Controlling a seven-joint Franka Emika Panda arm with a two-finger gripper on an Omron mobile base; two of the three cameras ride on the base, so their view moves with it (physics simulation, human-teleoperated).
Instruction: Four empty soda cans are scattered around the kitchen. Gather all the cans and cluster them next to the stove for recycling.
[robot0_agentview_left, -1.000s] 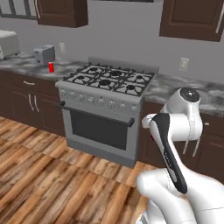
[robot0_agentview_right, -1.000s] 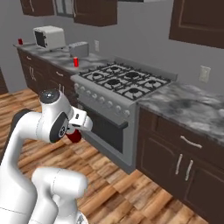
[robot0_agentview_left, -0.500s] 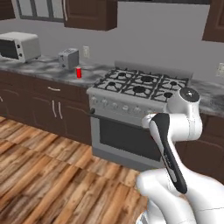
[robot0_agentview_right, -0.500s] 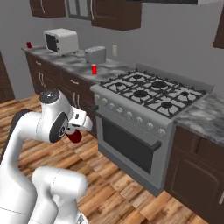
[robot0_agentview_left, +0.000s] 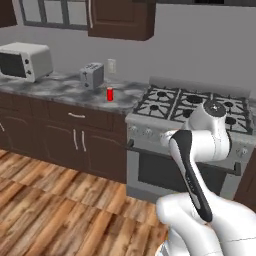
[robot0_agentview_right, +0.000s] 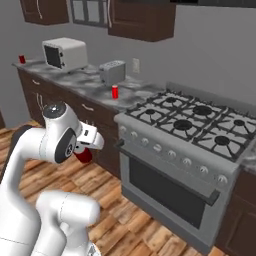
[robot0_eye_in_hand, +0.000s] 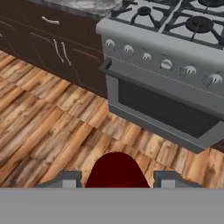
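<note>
The jaws (robot0_eye_in_hand: 117, 180) grip a red can (robot0_eye_in_hand: 116, 171), held low over the wood floor (robot0_eye_in_hand: 39, 118) in front of the stove (robot0_agentview_right: 192, 150). A second can (robot0_agentview_left: 110, 94) stands on the counter (robot0_agentview_left: 60, 90) between the toaster (robot0_agentview_left: 92, 75) and the stove. A third can (robot0_agentview_right: 22, 59) stands at the counter's far left end, beyond the microwave (robot0_agentview_right: 64, 53).

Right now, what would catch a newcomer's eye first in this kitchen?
The white arm fills the foreground, its tool shut on a red can above the wood floor. Ahead stands the steel stove, and another can sits on the counter left of it, near the toaster.
</note>
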